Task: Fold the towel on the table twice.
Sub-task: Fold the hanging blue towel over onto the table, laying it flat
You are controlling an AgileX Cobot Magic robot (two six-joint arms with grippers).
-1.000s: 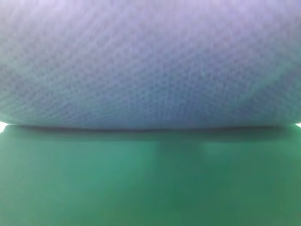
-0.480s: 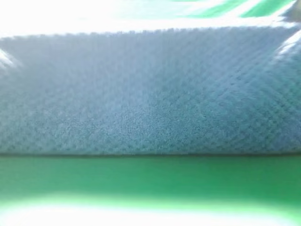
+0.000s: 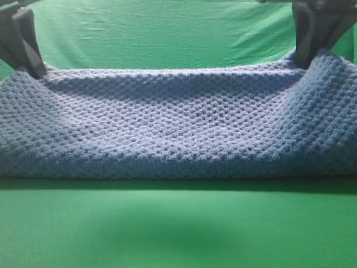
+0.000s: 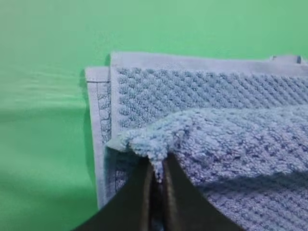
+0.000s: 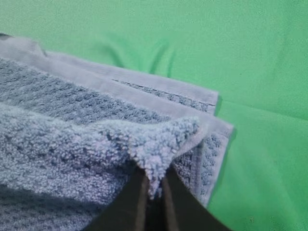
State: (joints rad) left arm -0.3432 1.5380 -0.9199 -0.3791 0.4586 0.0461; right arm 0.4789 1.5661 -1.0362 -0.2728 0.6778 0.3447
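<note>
The blue-grey waffle-weave towel (image 3: 178, 128) lies across the green table (image 3: 178, 223), its near fold resting on the cloth and its upper layer lifted at both ends. My left gripper (image 3: 34, 70) is shut on the towel's left corner (image 4: 149, 149), held just above the lower layers. My right gripper (image 3: 304, 60) is shut on the towel's right corner (image 5: 159, 166) in the same way. The wrist views show the hemmed edges of the lower layers (image 4: 103, 125) (image 5: 192, 101) lying flat beneath the held corners.
A wrinkled green backdrop curtain (image 3: 167, 33) hangs behind the towel. Green table cloth stretches in front of the towel's near fold and beside its ends (image 4: 43, 120) (image 5: 269, 144).
The towel filled the view, close and blurred, a second ago. It has since dropped back and down, and both grippers now show at its upper corners.
</note>
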